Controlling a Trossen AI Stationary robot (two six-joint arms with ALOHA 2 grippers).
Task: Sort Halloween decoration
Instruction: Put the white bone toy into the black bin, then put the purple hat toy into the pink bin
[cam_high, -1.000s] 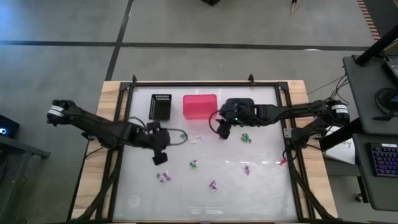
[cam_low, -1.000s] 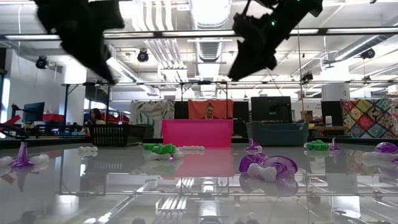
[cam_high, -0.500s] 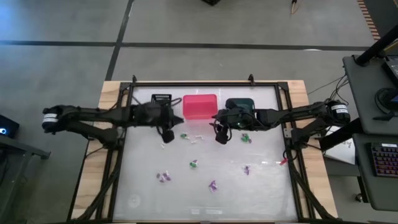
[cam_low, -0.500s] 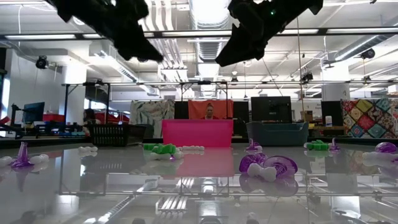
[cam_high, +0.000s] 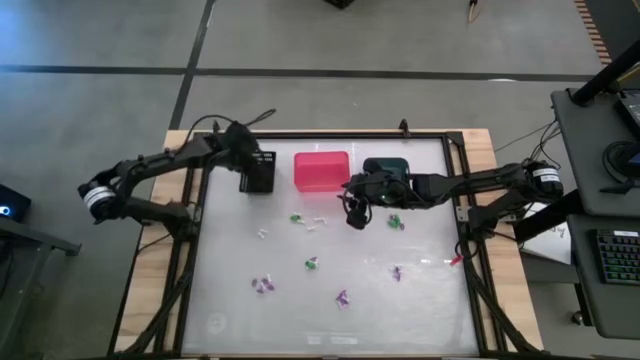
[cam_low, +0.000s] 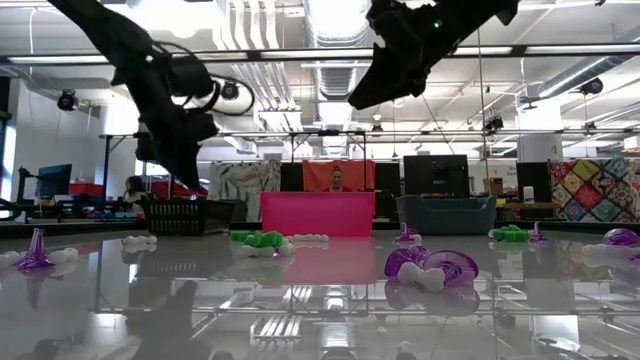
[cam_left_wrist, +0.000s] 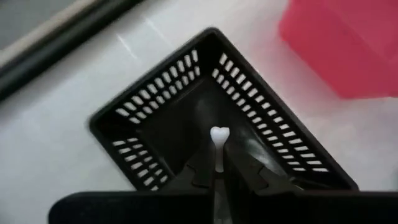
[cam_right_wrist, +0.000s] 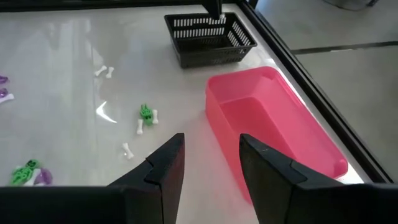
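Observation:
My left gripper (cam_left_wrist: 218, 165) hangs over the black slatted bin (cam_left_wrist: 211, 118) at the table's far left, shut on a tiny white bone-shaped trinket (cam_left_wrist: 218, 134). In the high view it (cam_high: 252, 166) stands above that bin (cam_high: 260, 178). My right gripper (cam_high: 351, 214) stands open in the air in front of the pink bin (cam_high: 321, 170), nothing between its fingers (cam_right_wrist: 166, 163). Loose decorations lie flat on the tabletop: a green one (cam_high: 297, 218), white bones (cam_high: 263, 233), purple ones (cam_high: 264, 285). My left gripper pinches the white bone's shaft (cam_left_wrist: 218, 157) between its two fingers. The knobbed end (cam_left_wrist: 218, 132) sticks out past the fingertips. The fingers slant down from above. The trinket is lifted clear, over the inside of the black bin.
A teal bin (cam_high: 390, 166) stands right of the pink one, partly under my right arm. More trinkets lie mid-table (cam_high: 312, 264), toward the near edge (cam_high: 342, 298) and at the right (cam_high: 397, 271), (cam_high: 396, 221). A dark frame rail (cam_high: 330, 134) runs along the far edge.
My left gripper has swung from the table's left middle toward the far edge and now hangs over the black bin, staying shut and rolling as it went. My right gripper has kept its place, open.

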